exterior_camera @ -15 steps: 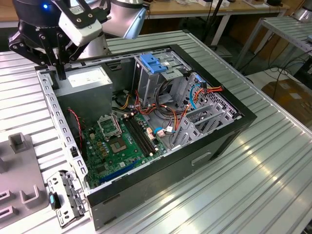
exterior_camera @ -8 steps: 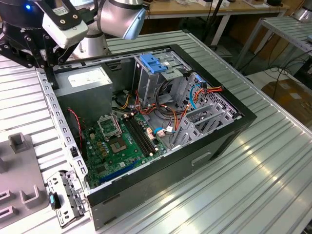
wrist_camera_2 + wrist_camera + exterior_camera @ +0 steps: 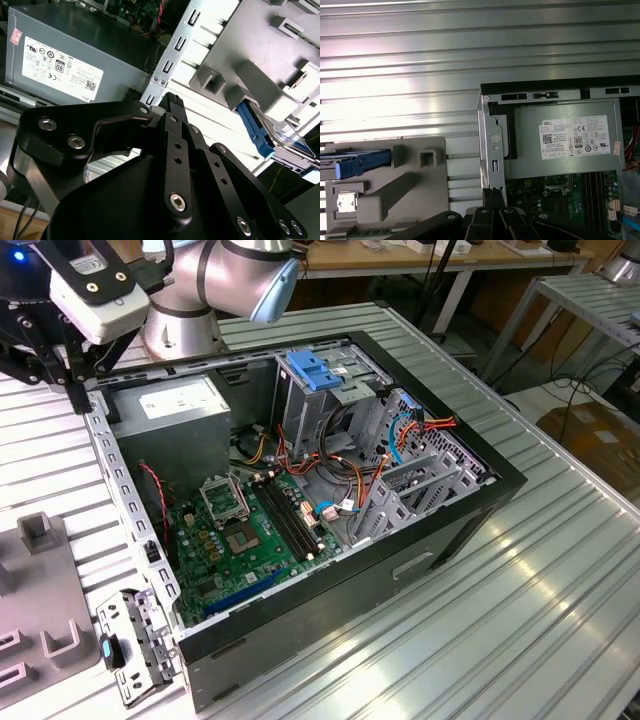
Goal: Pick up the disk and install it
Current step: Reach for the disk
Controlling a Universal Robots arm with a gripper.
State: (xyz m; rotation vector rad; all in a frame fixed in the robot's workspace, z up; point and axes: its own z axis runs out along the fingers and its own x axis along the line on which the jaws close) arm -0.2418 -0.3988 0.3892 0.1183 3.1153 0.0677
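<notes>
Pincer: the gripper (image 3: 172, 102) (image 3: 492, 195) has its tips together and holds nothing.
Pincer position: it hangs over the side wall of the open computer case (image 3: 330, 570), just beside the power supply (image 3: 65, 60) (image 3: 565, 145), touching neither as far as I can see.
Disk: the disk (image 3: 362, 160) (image 3: 255, 131) sits in the grey fixture (image 3: 410, 185) (image 3: 260, 90) on the ribbed table (image 3: 420, 65), blue rail showing, apart from the gripper.
</notes>
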